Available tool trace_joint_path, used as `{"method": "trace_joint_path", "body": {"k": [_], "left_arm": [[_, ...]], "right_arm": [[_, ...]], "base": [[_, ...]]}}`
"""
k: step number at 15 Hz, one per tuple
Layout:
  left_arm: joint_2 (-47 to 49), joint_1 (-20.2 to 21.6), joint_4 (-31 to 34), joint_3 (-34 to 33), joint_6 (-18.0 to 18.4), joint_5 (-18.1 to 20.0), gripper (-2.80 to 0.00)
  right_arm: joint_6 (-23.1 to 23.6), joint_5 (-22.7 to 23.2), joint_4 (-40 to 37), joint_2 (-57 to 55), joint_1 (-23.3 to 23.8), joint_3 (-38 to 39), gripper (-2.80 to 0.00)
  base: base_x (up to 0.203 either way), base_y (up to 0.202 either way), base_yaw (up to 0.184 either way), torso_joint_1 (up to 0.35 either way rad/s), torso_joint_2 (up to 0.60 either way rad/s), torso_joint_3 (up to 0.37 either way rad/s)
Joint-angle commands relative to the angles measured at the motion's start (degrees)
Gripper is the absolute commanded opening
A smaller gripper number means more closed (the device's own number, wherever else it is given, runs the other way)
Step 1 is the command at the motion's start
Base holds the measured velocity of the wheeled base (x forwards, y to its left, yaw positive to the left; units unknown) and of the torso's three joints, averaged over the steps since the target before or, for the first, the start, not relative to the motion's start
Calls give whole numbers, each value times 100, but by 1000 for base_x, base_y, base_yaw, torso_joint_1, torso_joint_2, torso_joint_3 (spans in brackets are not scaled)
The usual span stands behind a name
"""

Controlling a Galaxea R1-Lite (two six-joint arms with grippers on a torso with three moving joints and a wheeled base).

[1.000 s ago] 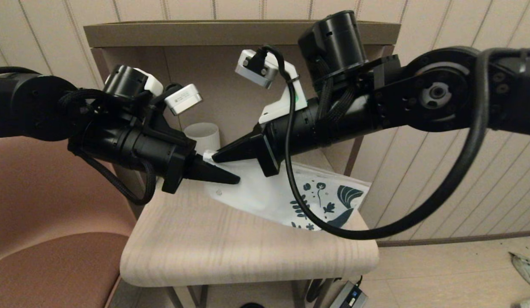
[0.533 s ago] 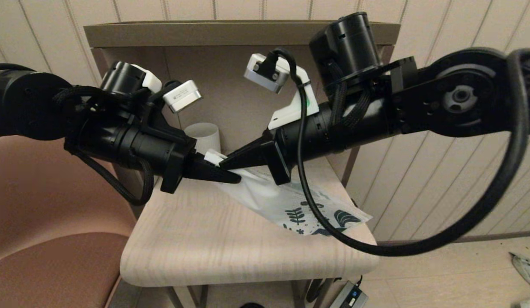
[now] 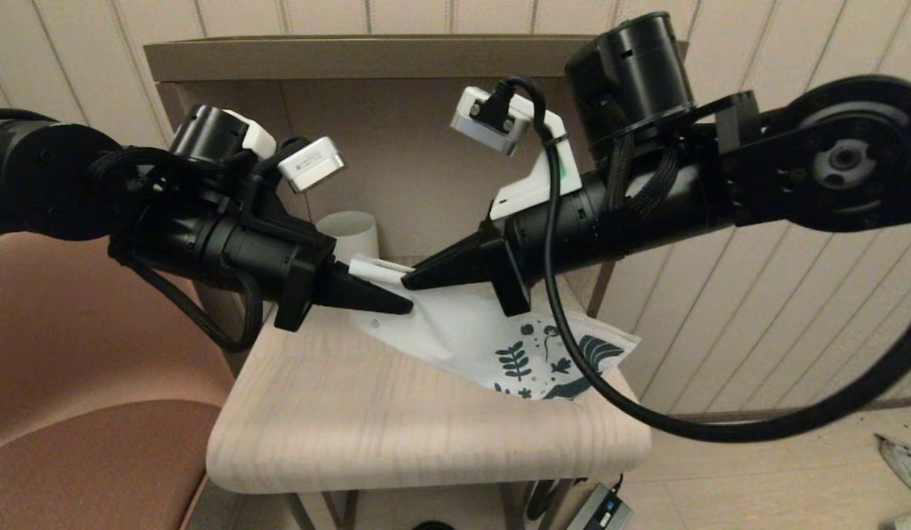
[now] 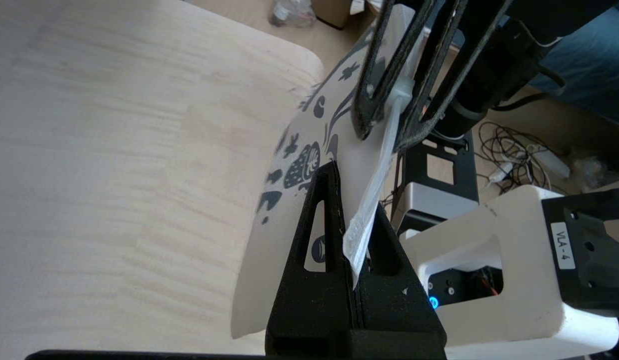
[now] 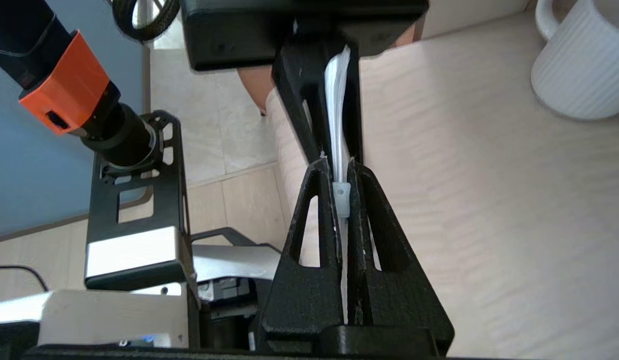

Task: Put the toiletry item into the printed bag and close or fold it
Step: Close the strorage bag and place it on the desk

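Two claws hold one pouch between them, and I read the figure from left to right. My left gripper (image 3: 396, 304) is clamped on the near corner of the printed bag (image 3: 470, 338), its fingers pressed together over the ribbed zip strip, as the left wrist view shows (image 4: 357, 240). Just ahead of that claw's tips the zip edge runs as a taut white band toward the other claw. My right gripper (image 3: 415, 280) meets it almost tip to tip, closed on the same top edge, with the small white slider (image 5: 341, 197) sitting between its fingers. Below and beyond both claws the pouch hangs and drapes, its leaf-printed end resting on the pale wooden table (image 3: 396, 434). Behind the left claw stands a white ribbed mug (image 3: 349, 234), apart from the bag.

I cannot see the toiletry item in any view; whether it already lies inside the pouch I cannot tell through the film.

Handling, as I judge it: the bag is light, thin and limp, with slippery film that will sag wherever it is unsupported. Only the zip strip has stiffness, so that is the place to hold. One claw should anchor the corner while the other draws the slider along the strip away from it. Pulling hard risks slipping film out of the anchoring fingers.
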State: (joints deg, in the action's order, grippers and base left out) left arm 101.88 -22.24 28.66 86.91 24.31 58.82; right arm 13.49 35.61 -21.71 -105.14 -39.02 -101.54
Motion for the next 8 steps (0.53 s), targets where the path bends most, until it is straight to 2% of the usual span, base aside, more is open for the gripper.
{"method": "trace_joint_path", "body": {"k": [1,8], "left_arm": [[-1,9,17,2,13,33,-280],[-10,88,-1,19,4,33,-280]], "right_arm": [[12,25,-9,159,40,185,-280],[22,16,0,435,191,749,-280]], "base": [[0,0,0,0,0,0],[0,0,0,0,0,0]]}}
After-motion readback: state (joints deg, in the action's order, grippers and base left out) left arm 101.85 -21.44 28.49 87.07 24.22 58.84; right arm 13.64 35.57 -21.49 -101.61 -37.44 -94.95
